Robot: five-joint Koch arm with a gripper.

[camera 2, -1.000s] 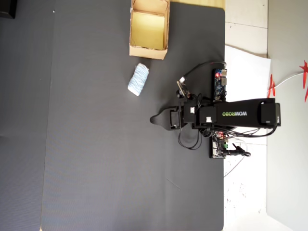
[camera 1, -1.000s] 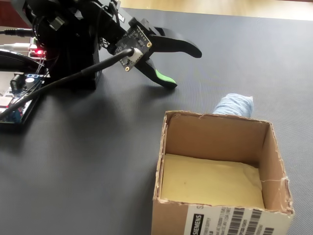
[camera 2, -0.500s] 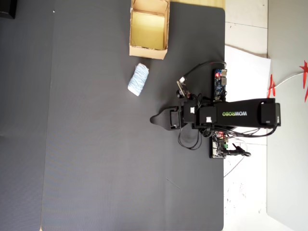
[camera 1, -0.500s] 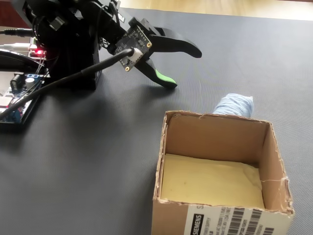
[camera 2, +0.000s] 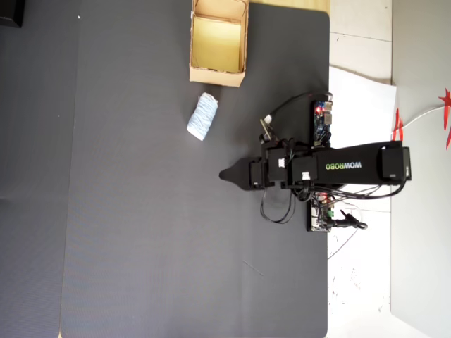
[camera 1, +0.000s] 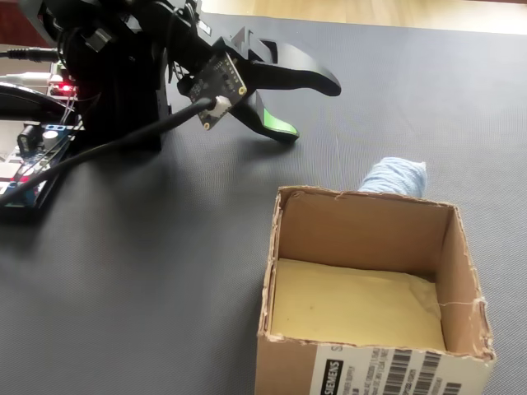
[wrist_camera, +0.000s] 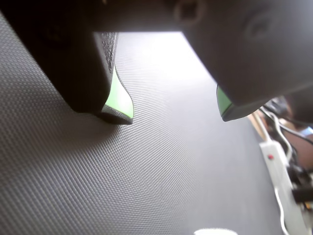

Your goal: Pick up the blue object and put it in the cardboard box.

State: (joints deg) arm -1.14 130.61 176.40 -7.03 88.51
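Observation:
The blue object (camera 2: 202,117), a pale blue-and-white soft roll, lies on the dark mat just below the cardboard box (camera 2: 215,75) in the overhead view. In the fixed view the blue object (camera 1: 395,175) peeks out behind the cardboard box (camera 1: 362,232), which stands open with a yellowish floor and nothing in it. My gripper (camera 1: 311,109) hovers low over the mat, apart from both, to the left of the roll in the fixed view. In the wrist view the gripper (wrist_camera: 173,115) is open; its green-padded fingers (wrist_camera: 119,100) have only bare mat between them. The overhead view shows the gripper (camera 2: 224,174) pointing left.
The arm's black base (camera 1: 115,74) and lit circuit boards (camera 1: 33,156) sit at the mat's edge. A white power strip (wrist_camera: 275,164) with cables lies beside the mat in the wrist view. White sheets (camera 2: 359,105) border the mat's right edge in the overhead view.

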